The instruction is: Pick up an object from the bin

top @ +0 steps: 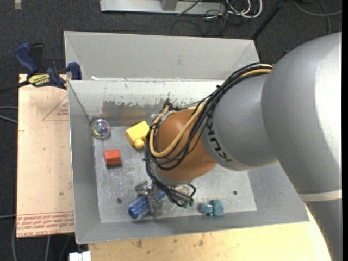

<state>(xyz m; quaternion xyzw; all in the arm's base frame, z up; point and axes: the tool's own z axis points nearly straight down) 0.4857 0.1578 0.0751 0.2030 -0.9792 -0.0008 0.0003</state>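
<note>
The thing nearest my gripper [154, 196] is a small dark-blue ribbed piece [140, 207]. It lies on its side on the floor of the bin [109, 192], close to the front wall and left of the middle, just beside me. A pale blue lumpy piece [212, 207] lies further right along that same wall. Toward the back left sit a red cube [113, 157], flat on one face, a yellow block [137, 134] with its right end hidden, and a shiny clear ball [100, 128] near the corner.
</note>
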